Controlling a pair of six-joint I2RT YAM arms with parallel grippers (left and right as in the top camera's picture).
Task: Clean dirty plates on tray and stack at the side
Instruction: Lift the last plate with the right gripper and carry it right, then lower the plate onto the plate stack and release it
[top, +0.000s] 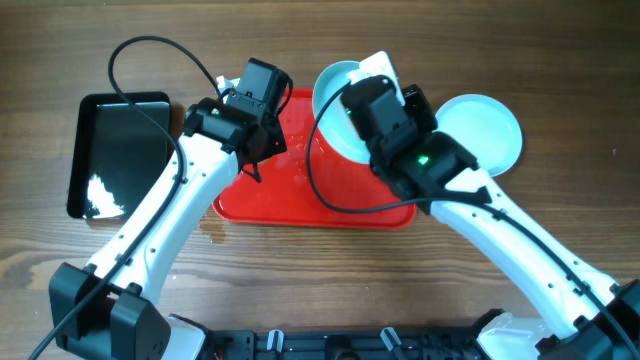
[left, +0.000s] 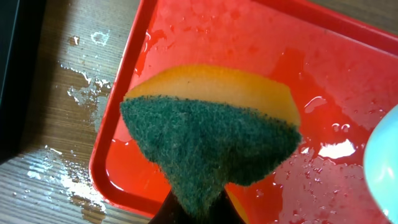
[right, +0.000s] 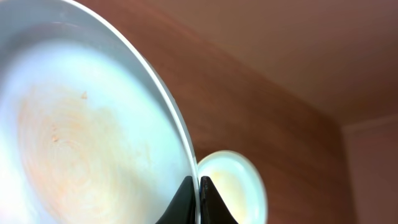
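Over wet red tray (top: 300, 205), unmarked plate (top: 335, 105), unbranded sponge (left: 211, 143).

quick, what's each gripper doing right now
left gripper: closed on the sponge
right gripper: closed on the rim of a dirty plate

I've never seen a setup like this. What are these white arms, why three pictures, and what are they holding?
Two robot arms work at a wooden table. One picture looks down from above; the others come from cameras on each wrist. The left hand is shut on a green-and-yellow sponge over a wet red tray. The right hand pinches the rim of a pale plate with faint orange smears. Another plate lies on the table, and a black tray sits at the left.
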